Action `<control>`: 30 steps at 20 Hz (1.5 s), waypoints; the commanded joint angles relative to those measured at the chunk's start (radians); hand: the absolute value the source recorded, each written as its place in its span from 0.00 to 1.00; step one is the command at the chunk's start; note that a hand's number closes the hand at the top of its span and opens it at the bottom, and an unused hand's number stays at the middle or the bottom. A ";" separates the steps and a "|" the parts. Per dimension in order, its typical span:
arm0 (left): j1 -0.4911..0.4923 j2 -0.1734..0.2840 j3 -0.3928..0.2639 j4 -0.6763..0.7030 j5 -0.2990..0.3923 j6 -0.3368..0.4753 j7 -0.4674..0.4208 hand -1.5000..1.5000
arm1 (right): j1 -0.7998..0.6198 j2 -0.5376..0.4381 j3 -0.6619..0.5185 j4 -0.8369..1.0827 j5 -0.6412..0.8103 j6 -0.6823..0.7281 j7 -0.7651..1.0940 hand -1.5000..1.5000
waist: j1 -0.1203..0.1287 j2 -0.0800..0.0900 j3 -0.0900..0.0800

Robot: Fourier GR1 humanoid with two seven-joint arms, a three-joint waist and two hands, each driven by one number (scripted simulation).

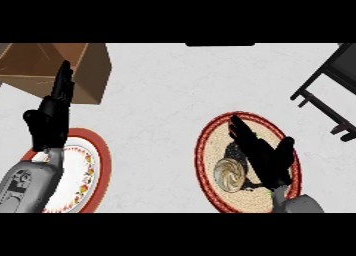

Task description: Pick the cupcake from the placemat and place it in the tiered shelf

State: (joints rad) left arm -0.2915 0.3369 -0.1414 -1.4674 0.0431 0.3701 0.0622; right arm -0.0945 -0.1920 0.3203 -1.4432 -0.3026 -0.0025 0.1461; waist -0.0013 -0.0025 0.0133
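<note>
The cupcake [230, 173] with pale swirled frosting sits on the round woven placemat [214, 137] with a red rim, at the lower right of the head view. My right hand [264, 155] hovers just right of and above the cupcake, fingers straight and open, holding nothing. The dark tiered shelf [336, 87] stands at the upper right, partly cut off by the view's edge. My left hand [52, 115] rests open at the left, fingers pointing up.
A white plate [89, 170] with a red rim and floral pattern lies under my left forearm. A brown cardboard box [59, 67] stands open at the upper left. Pale counter lies between placemat and shelf.
</note>
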 commanded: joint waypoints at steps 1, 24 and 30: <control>0.094 -0.001 -0.039 -0.125 -0.038 -0.017 0.042 0.50 | -0.019 -0.039 -0.059 0.003 -0.002 0.059 -0.034 0.00 | 0.007 0.000 -0.013; 0.116 -0.047 -0.080 0.042 0.038 -0.209 -0.090 0.50 | -0.008 -0.213 -0.225 0.076 0.147 0.065 -0.427 0.00 | -0.005 0.003 -0.015; 0.098 -0.072 -0.097 0.012 0.001 -0.179 -0.025 0.50 | -0.031 -0.327 -0.175 -0.146 0.232 0.073 -0.186 0.00 | -0.008 -0.001 -0.015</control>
State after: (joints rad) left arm -0.1862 0.2767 -0.2349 -1.4816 0.0778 0.1645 0.0046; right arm -0.1138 -0.4432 0.1213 -1.4839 -0.1078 0.0361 -0.1650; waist -0.0082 -0.0056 0.0016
